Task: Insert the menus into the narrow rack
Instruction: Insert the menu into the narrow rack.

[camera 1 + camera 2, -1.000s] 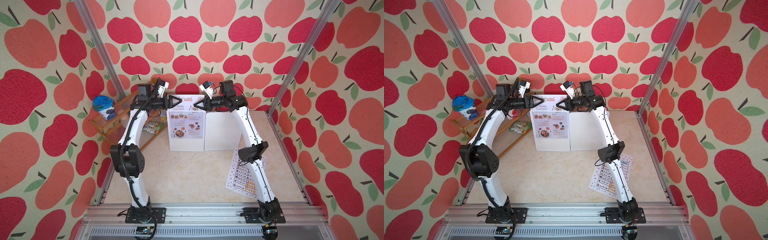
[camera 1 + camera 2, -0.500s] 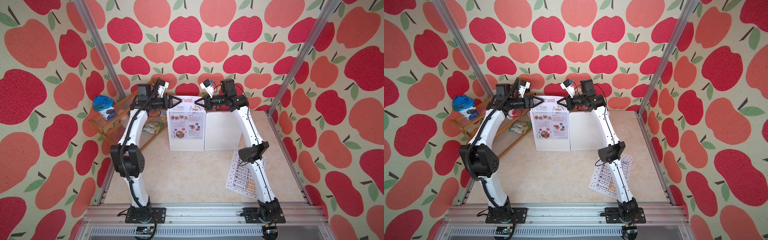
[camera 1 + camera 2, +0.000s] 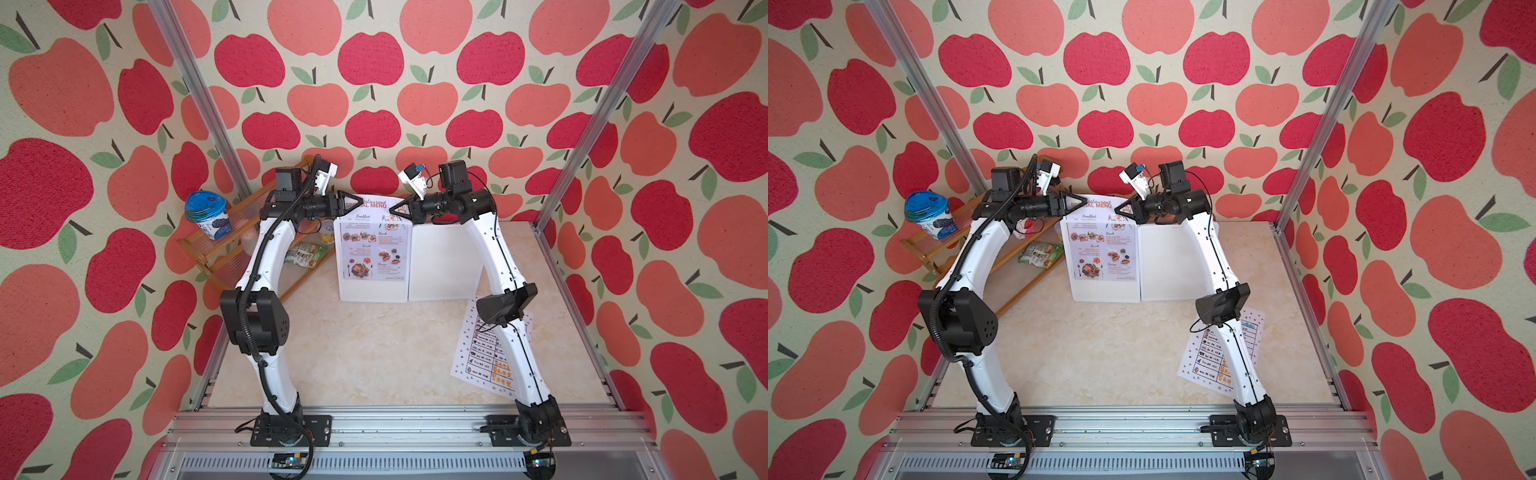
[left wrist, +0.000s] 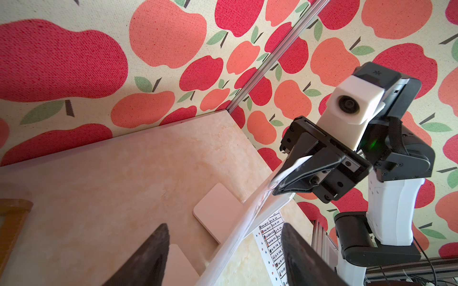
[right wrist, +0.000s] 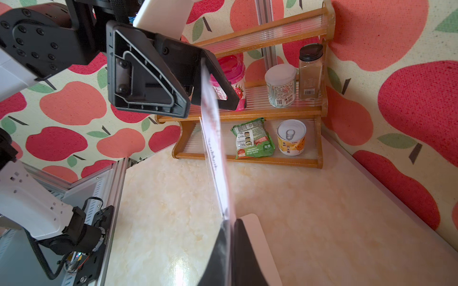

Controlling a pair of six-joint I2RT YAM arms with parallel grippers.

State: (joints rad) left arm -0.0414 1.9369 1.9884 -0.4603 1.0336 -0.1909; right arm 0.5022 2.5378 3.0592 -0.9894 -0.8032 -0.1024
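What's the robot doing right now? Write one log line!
right gripper: shut on photo menu top corner | left gripper: open around menu's other top corner | second menu: lying flat on table

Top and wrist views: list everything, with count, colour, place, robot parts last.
white narrow rack: one, back centre.
white photo menu sheet: one, red heading, upright at rack.
white table-grid menu sheet: one, orange text, flat, front right.
brown wooden shelf: one, back left corner.
blue-lidded cup, pink jar, white jar, clear bottle, green packet, yellow can: one each, on shelf.
left gripper: one, black, open around menu's edge.
right gripper: one, black, shut on menu's corner.
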